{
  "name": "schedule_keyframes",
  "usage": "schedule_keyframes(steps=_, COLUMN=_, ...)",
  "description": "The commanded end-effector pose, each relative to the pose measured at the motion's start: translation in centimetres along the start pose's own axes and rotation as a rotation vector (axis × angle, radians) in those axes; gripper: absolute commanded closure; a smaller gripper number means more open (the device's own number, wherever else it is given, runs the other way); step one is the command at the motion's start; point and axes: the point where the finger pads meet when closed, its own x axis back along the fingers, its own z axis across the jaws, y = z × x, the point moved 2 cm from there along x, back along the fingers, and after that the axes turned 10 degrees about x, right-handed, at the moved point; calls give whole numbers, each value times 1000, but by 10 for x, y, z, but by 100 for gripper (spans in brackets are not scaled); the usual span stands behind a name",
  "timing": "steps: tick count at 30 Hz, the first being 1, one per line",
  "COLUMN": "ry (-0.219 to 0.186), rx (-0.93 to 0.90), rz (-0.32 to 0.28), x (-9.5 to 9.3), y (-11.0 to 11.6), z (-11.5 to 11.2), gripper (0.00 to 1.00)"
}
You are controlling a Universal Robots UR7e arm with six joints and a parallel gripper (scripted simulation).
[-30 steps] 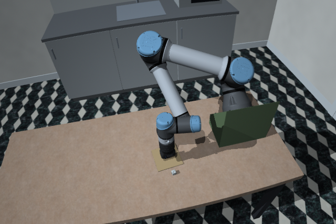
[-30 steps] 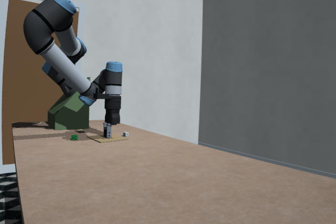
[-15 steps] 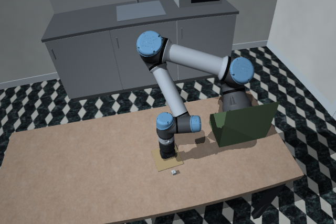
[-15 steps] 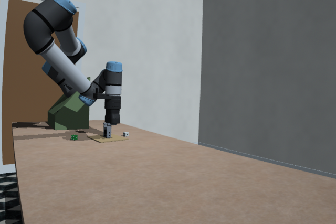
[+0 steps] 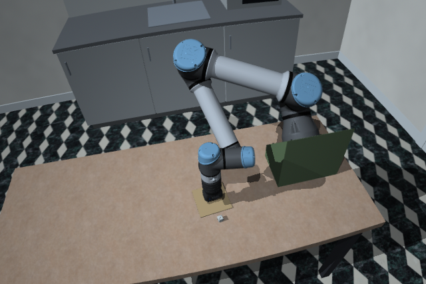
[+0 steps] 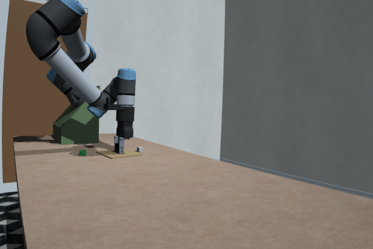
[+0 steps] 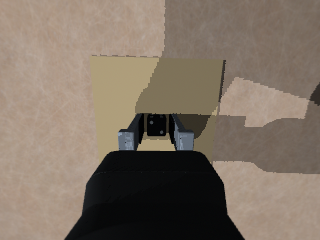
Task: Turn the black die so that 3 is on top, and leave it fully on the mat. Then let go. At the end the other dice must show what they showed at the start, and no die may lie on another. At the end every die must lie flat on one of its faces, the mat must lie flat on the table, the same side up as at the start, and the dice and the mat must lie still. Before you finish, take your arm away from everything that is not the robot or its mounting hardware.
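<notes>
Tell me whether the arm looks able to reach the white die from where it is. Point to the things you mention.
Probably yes: the white die (image 5: 219, 218) (image 6: 139, 148) sits just off the mat (image 5: 203, 211) (image 6: 112, 156) (image 7: 115, 90), with nothing visible standing between.

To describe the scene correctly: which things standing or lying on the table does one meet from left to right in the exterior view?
Green mount housing, green die, end effector, white die.

In the exterior view, the mat (image 5: 206, 210) (image 6: 132, 154) (image 7: 115, 90) is being carried by the worktop (image 5: 103, 233) (image 6: 180, 197) (image 7: 40, 125) beneath the end effector (image 5: 212, 198) (image 6: 119, 152) (image 7: 156, 123). The middle die (image 6: 116, 148) (image 7: 156, 125) is being flanked by its fingers, apart from both. Off the mat, the end effector is being flanked by the left die (image 6: 82, 152) and the right die (image 5: 219, 218) (image 6: 139, 148). The angular block (image 5: 309, 160) (image 6: 79, 134) is being borne behind, leftward.
</notes>
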Motion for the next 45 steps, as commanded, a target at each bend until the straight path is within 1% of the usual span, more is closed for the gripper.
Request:
schedule_keyframes(steps=1, ry=-1, rx=0, rz=0, x=0, y=0, z=0, gripper=30)
schedule_keyframes(steps=14, ry=-1, rx=0, rz=0, x=1, y=0, z=0, gripper=30)
schedule_keyframes(steps=20, ry=-1, rx=0, rz=0, x=11, y=0, z=0, gripper=30)
schedule_keyframes(steps=22, ry=-1, rx=0, rz=0, x=11, y=0, z=0, gripper=30)
schedule_keyframes(steps=26, ry=-1, rx=0, rz=0, x=25, y=0, z=0, gripper=30)
schedule_keyframes(steps=37, ry=-1, rx=0, rz=0, x=73, y=0, z=0, gripper=30)
schedule_keyframes(steps=39, ry=-1, rx=0, rz=0, x=73, y=0, z=0, gripper=30)
schedule_keyframes(steps=45, ry=-1, rx=0, rz=0, x=87, y=0, z=0, gripper=30)
